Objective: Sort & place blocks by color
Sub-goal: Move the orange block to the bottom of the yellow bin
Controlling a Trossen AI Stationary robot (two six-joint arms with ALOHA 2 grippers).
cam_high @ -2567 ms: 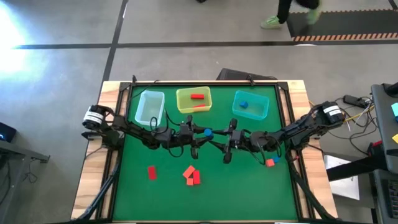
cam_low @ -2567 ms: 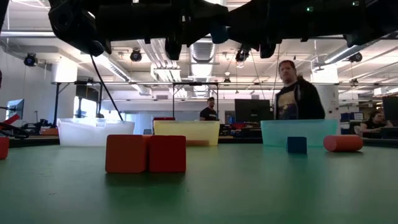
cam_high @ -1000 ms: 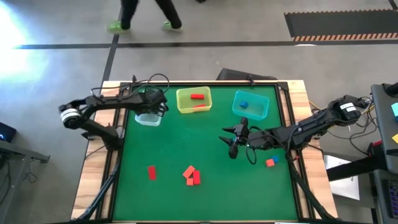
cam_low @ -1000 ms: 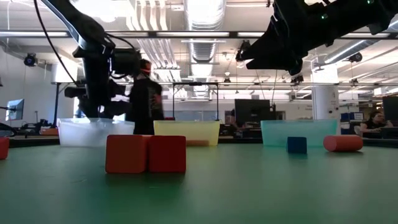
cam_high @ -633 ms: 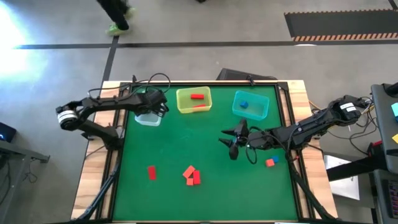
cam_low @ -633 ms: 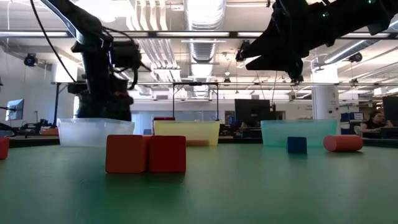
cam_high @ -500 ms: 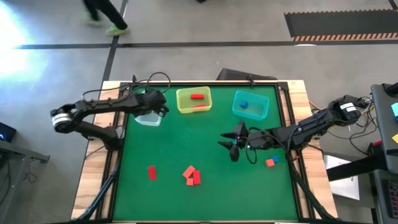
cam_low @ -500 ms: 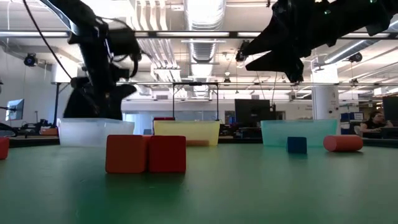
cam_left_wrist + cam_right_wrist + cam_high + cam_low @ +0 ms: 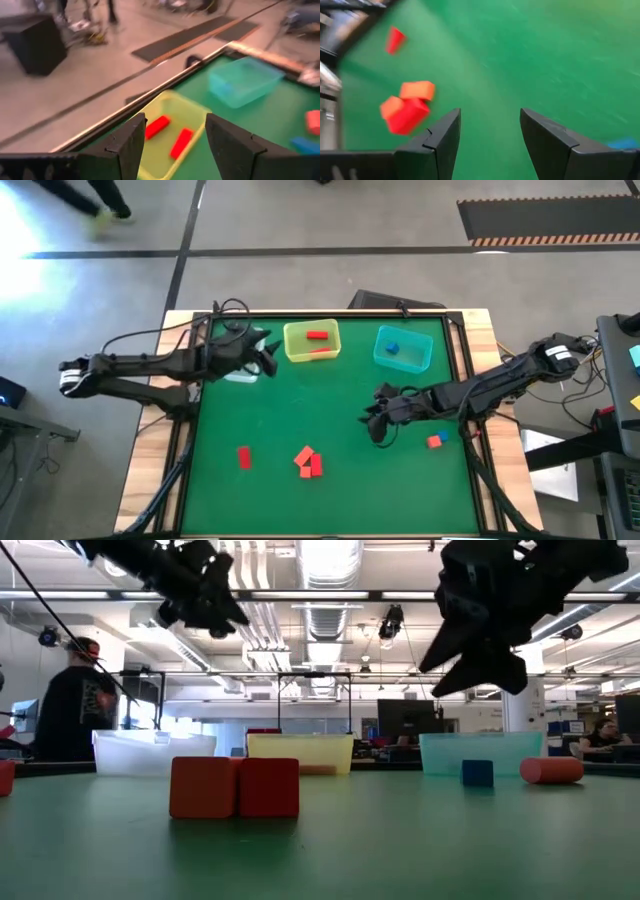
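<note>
**Both claws empty above the green mat**

Open workshop hall behind; green table (image 9: 330, 500) on a wood frame. We see the left gripper (image 9: 268, 352) raised over the back-left of the mat, fingers spread, nothing between them. Just beyond it sits the yellow bin (image 9: 312, 342), holding two red blocks (image 9: 171, 135); the clear bin (image 9: 240, 373) lies partly under this arm. The right gripper (image 9: 372, 420) hangs mid-mat, fingers parted, empty. Behind it stands the teal bin (image 9: 402, 348) with a blue block (image 9: 392, 348) inside. Near its arm's front side lies an orange-red and blue pair (image 9: 435, 441). Forward and left of it: a cluster of red blocks (image 9: 308, 461), then a lone red bar (image 9: 243, 457).
</note>
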